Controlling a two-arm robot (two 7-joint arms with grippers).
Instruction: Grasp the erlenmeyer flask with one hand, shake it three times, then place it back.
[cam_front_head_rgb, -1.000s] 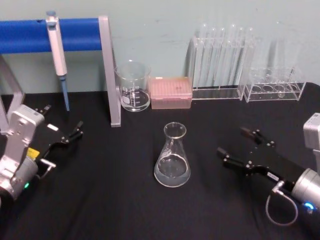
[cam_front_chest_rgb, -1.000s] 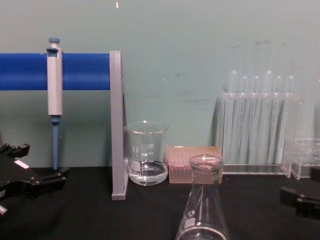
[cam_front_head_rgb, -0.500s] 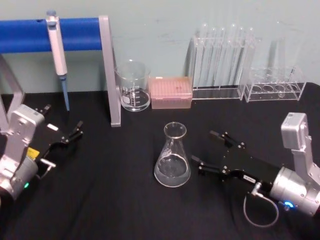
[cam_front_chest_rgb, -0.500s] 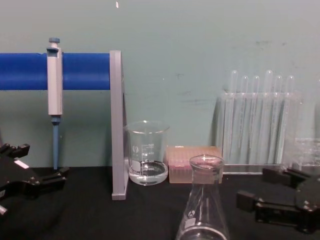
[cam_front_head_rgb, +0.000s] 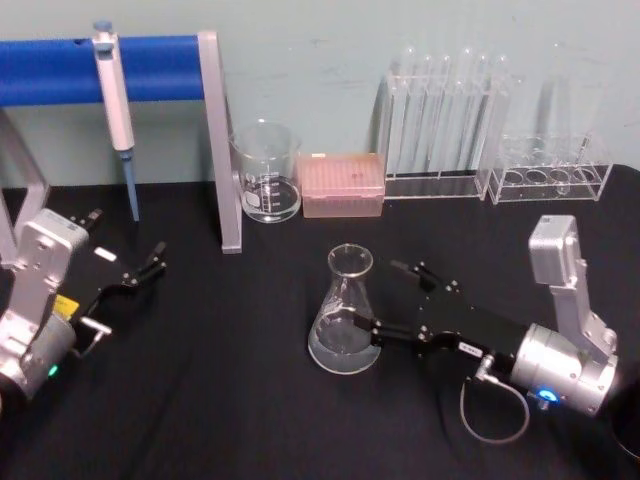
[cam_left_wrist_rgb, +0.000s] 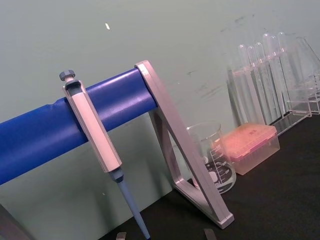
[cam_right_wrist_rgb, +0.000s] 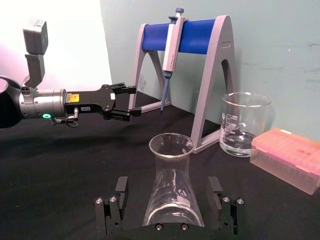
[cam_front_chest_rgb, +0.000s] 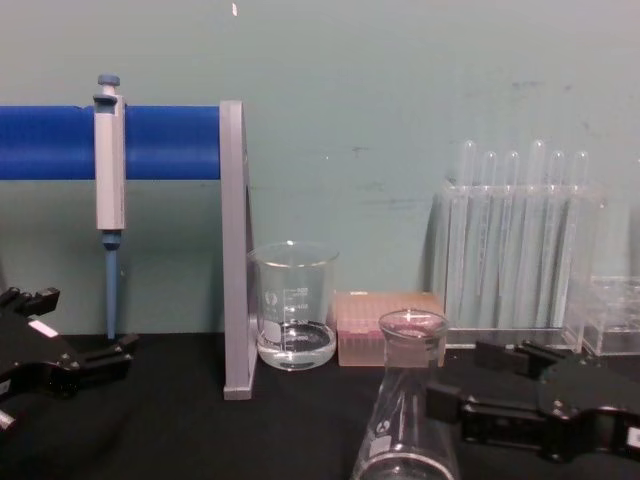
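While the left pincer (cam_right_wrist_rgb: 136, 101) idles open, the right pincer (cam_front_head_rgb: 372, 293) — jaws spread — nears the erlenmeyer flask (cam_front_head_rgb: 345, 325).

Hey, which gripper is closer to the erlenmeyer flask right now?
Right. The right gripper is just short of the erlenmeyer flask, with its fingers open. The left gripper sits well off to the flask's left.

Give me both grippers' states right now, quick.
Left gripper: open, holding nothing.
Right gripper: open, nearing the erlenmeyer flask, not yet shut on it.
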